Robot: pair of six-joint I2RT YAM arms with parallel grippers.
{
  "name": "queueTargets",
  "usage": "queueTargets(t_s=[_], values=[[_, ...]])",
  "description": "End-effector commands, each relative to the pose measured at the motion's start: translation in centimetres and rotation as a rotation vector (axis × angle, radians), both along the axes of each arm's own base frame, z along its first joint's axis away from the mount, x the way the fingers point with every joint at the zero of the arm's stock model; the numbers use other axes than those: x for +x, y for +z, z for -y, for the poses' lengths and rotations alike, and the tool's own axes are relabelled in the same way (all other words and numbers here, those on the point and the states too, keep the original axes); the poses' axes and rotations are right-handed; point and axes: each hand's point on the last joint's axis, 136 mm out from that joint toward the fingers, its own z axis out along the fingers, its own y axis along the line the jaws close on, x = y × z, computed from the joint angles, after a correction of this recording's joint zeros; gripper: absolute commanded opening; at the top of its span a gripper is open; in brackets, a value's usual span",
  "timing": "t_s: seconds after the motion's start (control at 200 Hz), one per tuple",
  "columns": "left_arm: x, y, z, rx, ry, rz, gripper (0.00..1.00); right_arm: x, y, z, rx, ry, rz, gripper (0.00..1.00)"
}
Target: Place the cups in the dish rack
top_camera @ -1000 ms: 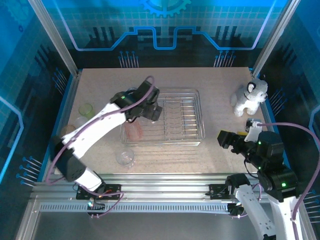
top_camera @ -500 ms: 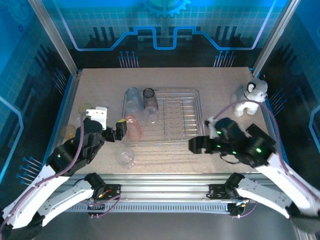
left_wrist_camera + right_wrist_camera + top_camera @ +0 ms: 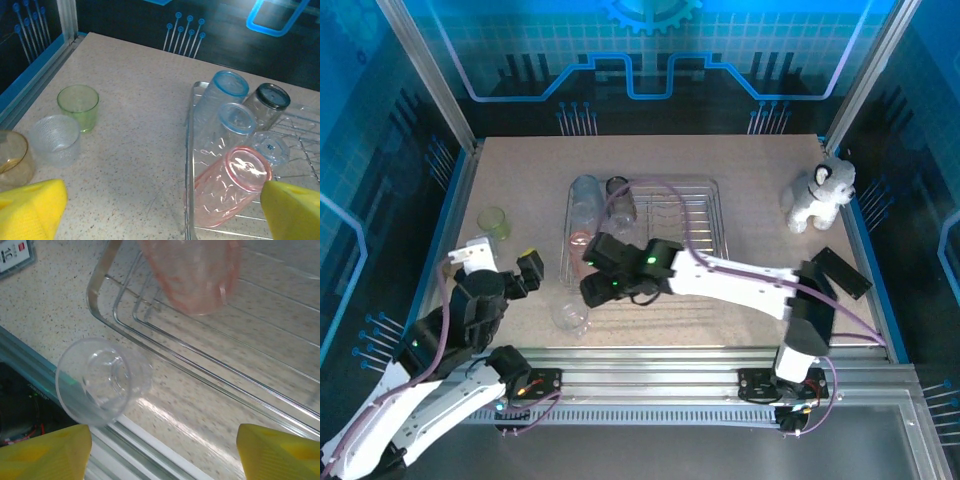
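Observation:
The dish rack (image 3: 705, 262) stands mid-table. Along its left side lie a red-pink cup (image 3: 232, 185), two blue-rimmed clear cups (image 3: 222, 95) and a smoky dark cup (image 3: 267, 102). A clear cup (image 3: 570, 316) stands on the table in front of the rack's near-left corner. My right gripper (image 3: 588, 276) hovers open just above and right of this clear cup (image 3: 102, 380), nothing between its yellow fingertips (image 3: 280, 452). My left gripper (image 3: 523, 273) is open and empty, left of the rack. A pale green cup (image 3: 78, 106), a clear cup (image 3: 55, 140) and a yellowish cup (image 3: 10, 160) stand at the table's left side.
A toy dog (image 3: 820, 195) sits at the far right, with a flat black object (image 3: 842, 272) near it. The metal rail (image 3: 650, 355) of the table's front edge runs just in front of the loose clear cup. Bare table lies between the rack (image 3: 190, 150) and the left-side cups.
The left arm has pulled back from the rack to the near left. The right arm has swung from the right side across to the rack's near-left corner.

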Motion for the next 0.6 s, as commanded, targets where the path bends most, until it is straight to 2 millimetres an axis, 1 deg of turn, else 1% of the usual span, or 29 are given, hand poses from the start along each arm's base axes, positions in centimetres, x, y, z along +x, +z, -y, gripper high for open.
queueTargets(t_s=[0.0,0.05,0.18,0.28,0.595], values=[[-0.8,-1.3,-1.6,-0.019,0.083,-0.011,1.0,-0.6,-1.2,-2.0,-0.042,0.008,-0.009,0.72],[-1.0,-1.5,-1.8,-0.021,0.088,-0.014,1.0,-0.8,-1.9,-2.6,-0.069,0.011,-0.01,0.69],[-1.4,-1.8,-2.3,-0.031,0.101,-0.007,0.99,-0.6,-3.4,-3.2,-0.111,0.009,-0.001,0.65],[-1.3,-1.6,-2.1,-0.046,0.096,0.008,0.99,-0.5,-4.3,-3.7,-0.125,0.019,-0.001,0.6],[-1.3,-1.7,-2.1,-0.043,0.093,0.005,0.99,-0.2,-5.9,-4.0,-0.227,0.065,0.029,0.5]])
